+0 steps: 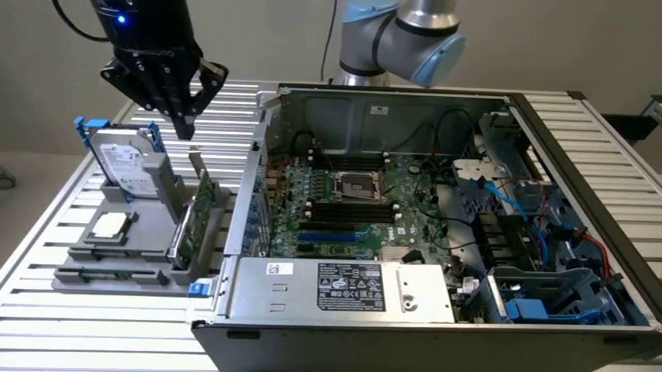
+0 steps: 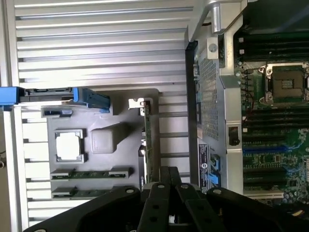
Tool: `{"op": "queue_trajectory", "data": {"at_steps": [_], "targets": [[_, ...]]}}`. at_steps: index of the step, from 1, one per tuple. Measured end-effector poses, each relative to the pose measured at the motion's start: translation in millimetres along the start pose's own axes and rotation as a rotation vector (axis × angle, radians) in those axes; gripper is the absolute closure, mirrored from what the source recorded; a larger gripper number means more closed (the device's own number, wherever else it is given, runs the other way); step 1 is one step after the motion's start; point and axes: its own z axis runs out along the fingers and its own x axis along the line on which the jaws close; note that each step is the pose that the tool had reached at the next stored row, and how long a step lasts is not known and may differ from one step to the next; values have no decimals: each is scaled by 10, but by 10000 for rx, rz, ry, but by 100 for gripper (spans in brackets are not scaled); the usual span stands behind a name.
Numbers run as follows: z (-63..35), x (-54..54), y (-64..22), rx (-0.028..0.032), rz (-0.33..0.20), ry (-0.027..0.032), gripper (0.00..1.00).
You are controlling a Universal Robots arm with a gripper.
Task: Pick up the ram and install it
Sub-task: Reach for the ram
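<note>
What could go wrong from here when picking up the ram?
1. The gripper hangs above the upright expansion card, not the ram; coming straight down, it would likely strike the card.
2. The ram lies low in the grey holder near the processor chip, so a loose grasp may knock that chip.

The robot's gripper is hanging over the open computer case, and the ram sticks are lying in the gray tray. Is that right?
No. The exterior view shows the gripper hanging over the gray tray, beside the computer case, not over it. The ram sticks do lie in that tray.
</note>
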Motion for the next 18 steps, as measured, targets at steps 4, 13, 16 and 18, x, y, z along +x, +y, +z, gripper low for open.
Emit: {"op": "queue_trajectory", "data": {"at_steps": [4,13,16,18], "targets": [[19,179,-33,-1,-5,0,89],[67,579,-138,-2,-5,0,89],[87,666,-213,-2,-8,1,89],[99,706,-269,-2,-6,1,89]]}}
